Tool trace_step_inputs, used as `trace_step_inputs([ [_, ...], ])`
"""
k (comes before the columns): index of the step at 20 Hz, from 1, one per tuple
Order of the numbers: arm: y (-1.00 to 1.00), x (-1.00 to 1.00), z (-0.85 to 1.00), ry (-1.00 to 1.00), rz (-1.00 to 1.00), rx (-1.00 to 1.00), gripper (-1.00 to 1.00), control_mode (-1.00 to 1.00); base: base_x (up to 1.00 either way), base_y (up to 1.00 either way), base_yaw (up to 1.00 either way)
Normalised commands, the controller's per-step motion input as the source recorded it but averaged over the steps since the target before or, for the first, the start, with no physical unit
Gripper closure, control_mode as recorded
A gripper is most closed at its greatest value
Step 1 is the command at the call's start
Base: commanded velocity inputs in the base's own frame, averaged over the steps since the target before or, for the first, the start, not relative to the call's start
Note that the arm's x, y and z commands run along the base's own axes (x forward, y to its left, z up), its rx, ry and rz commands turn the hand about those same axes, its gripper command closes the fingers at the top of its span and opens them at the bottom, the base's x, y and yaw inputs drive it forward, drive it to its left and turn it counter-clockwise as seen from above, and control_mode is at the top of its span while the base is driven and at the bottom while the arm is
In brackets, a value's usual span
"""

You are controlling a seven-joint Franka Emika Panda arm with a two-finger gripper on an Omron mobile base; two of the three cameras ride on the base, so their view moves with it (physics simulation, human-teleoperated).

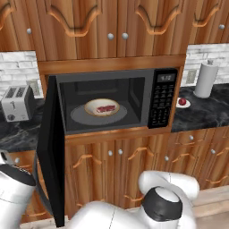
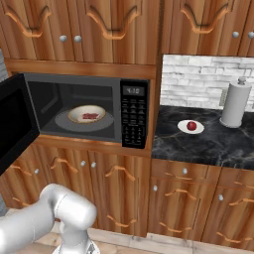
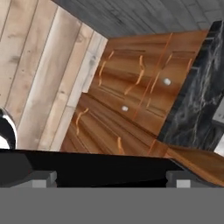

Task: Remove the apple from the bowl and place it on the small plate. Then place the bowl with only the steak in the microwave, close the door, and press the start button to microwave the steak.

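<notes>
The black microwave (image 1: 134, 80) stands with its door (image 1: 51, 147) swung wide to the left. Inside, the tan-rimmed bowl (image 1: 93, 107) rests on the grey turntable with the marbled steak (image 1: 105, 108) lying in it. The dark-red apple (image 1: 182, 102) sits on the small plate (image 1: 187, 105) on the counter right of the microwave. The right base view has the same bowl (image 2: 79, 115), steak (image 2: 90, 116), apple (image 2: 191, 125), plate (image 2: 182, 128) and door (image 2: 15, 124). In the hand view my gripper (image 3: 113, 178) is open and holds nothing. A black slab lies just beyond the fingertips (image 3: 41, 178).
A silver toaster (image 1: 15, 103) stands on the left counter and a paper towel roll (image 1: 205, 79) on the right one. The keypad (image 1: 162, 103) is on the microwave's right side. Wooden cabinets (image 3: 131, 92) and plank floor (image 3: 39, 74) appear beyond the hand.
</notes>
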Motion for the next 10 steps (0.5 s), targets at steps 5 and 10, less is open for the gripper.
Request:
trace_step_inputs([
  [5, -0.82, 0.07, 0.0, 0.01, 0.0, 0.01, -1.0, -1.0, 0.0, 0.0, 0.0],
  [10, -1.0, 0.0, 0.0, 0.0, 0.0, 0.04, -1.0, -1.0, 0.0, 0.0, 0.0],
])
